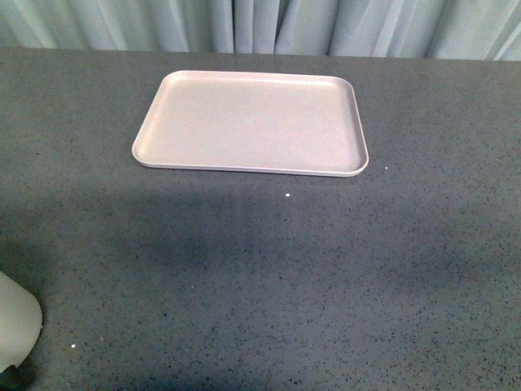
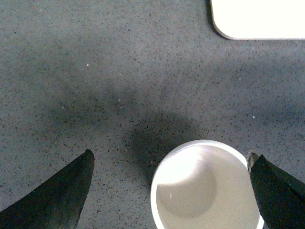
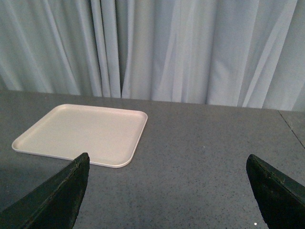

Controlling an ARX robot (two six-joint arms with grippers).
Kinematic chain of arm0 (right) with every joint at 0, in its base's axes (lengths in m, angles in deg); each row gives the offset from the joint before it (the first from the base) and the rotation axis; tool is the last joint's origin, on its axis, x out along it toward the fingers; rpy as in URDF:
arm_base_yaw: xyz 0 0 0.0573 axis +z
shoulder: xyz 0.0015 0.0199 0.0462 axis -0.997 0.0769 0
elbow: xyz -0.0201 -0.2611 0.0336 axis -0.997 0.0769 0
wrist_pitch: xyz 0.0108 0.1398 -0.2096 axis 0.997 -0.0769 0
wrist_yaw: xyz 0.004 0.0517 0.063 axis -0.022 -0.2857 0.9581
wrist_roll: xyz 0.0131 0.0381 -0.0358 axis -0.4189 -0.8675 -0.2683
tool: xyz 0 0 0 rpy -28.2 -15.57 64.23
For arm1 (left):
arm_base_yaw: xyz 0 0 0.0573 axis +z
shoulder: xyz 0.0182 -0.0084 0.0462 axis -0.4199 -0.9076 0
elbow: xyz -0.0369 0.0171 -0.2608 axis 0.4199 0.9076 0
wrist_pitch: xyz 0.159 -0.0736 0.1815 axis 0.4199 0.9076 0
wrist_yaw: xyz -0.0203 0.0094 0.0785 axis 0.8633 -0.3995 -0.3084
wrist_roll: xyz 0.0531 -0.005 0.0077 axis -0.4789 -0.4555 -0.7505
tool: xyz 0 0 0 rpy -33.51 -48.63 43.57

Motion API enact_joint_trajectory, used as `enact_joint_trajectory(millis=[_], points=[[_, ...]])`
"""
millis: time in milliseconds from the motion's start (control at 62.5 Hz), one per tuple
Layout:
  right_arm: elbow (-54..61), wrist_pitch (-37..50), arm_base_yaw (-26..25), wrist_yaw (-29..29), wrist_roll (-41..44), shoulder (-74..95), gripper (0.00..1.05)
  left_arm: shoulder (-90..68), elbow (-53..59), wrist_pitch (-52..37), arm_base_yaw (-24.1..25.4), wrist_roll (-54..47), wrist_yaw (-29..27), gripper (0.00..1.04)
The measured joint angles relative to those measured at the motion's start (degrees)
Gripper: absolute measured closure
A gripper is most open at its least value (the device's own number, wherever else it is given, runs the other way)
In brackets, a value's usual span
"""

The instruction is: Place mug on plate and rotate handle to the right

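Observation:
The white mug (image 1: 16, 326) stands on the table at the near left corner of the front view, partly cut off. From above in the left wrist view the mug (image 2: 205, 188) shows its open, empty inside. Its handle and smiley face are hidden. My left gripper (image 2: 170, 153) is open above it, one finger (image 2: 274, 191) close to the rim and the other finger (image 2: 62, 195) well clear. The cream plate (image 1: 251, 122) lies empty at the far middle of the table; its corner shows in the left wrist view (image 2: 257, 19). My right gripper (image 3: 167, 156) is open and empty, to the right of the plate (image 3: 81, 131).
The dark grey speckled table (image 1: 326, 269) stretches between mug and plate. Pale curtains (image 3: 167, 47) hang behind the table's far edge. A seam in the table (image 3: 290, 129) runs at the right in the right wrist view.

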Motion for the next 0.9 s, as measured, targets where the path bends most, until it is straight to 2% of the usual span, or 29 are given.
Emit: enact_joint_trajectory(millis=[304, 576, 896], points=[[0.0, 0.0, 0.0, 0.02, 0.0, 0.0, 0.09, -9.03, -1.62, -2.84, 0.81, -5.81, 0.44, 0.09], [0.0, 0.0, 0.0, 0.02, 0.0, 0.0, 0.09, -14.56, -1.75, -3.72, 4.72, -10.99, 3.48, 0.09], [0.0, 0.0, 0.0, 0.0, 0.0, 0.0, 0.09, -20.44, -2.36, -4.52, 7.54, -15.65, 3.3, 0.09]])
